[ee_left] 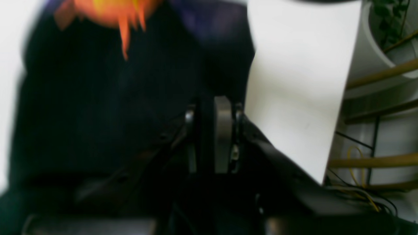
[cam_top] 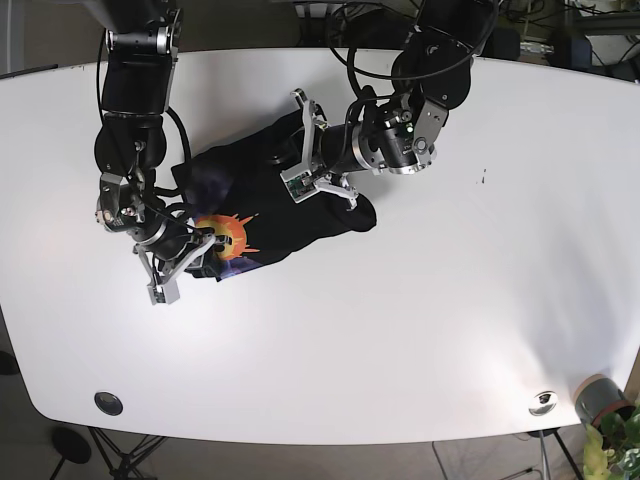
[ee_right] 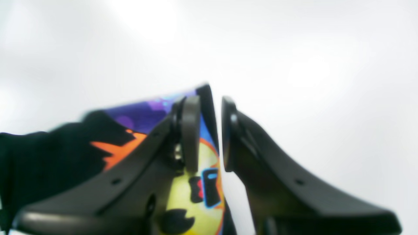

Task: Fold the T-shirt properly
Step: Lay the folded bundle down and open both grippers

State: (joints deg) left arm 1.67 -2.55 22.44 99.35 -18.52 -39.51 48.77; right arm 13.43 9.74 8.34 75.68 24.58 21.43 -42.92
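The T-shirt (cam_top: 235, 175) is black with an orange, yellow and purple print and lies bunched on the white table (cam_top: 450, 300), left of centre. My left gripper (cam_top: 308, 165) sits on its far right part. In the left wrist view its jaws (ee_left: 209, 106) stand close together, and dark T-shirt cloth (ee_left: 98, 98) fills the narrow gap. My right gripper (cam_top: 198, 252) is at the printed near-left corner. In the right wrist view the right gripper (ee_right: 211, 102) stands narrowly open. The T-shirt's printed edge (ee_right: 147, 114) rises between its jaws against one finger, and a sliver of table shows beside the other finger.
A potted plant (cam_top: 605, 405) stands off the near right corner. Two round fittings (cam_top: 108, 402) (cam_top: 543, 402) sit near the front edge. The left wrist view shows a wooden rack (ee_left: 375, 161) and cables beyond the table edge.
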